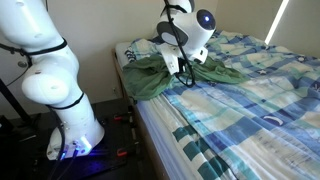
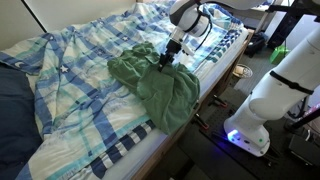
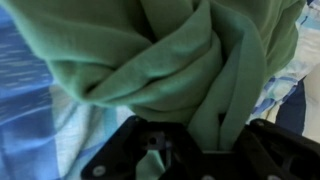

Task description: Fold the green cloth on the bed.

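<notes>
At the far left of an exterior view the white arm (image 1: 52,75) rises from the floor beside the bed (image 1: 255,110). It bends over to the upper middle of the frame. There the green cloth (image 1: 148,80) lies rumpled near the bed's far left corner, one side slumping over the mattress edge. The gripper (image 1: 178,68) points down into the cloth's middle. From there the checked cover runs off to the right edge of the frame.

From the opposite angle, a dark navy pillow (image 2: 14,115) sits at the left edge. The blue, white and green cover spreads across the bed (image 2: 70,75) toward the centre. The green cloth (image 2: 160,92) is heaped in the middle of the frame and trails down to the lower side of the bed. The gripper (image 2: 166,58) meets the cloth in its upper part. The arm (image 2: 268,105) fills the right side, with a blue glow at its foot.

In the wrist view a strip of the checked cover shows on the left. The green cloth (image 3: 140,60) fills most of the frame. The gripper (image 3: 190,145) sits at the bottom centre, and a thick ridge of the cloth runs down between its black fingers (image 3: 268,150). The jaws look drawn in narrow on that fold, holding it.
</notes>
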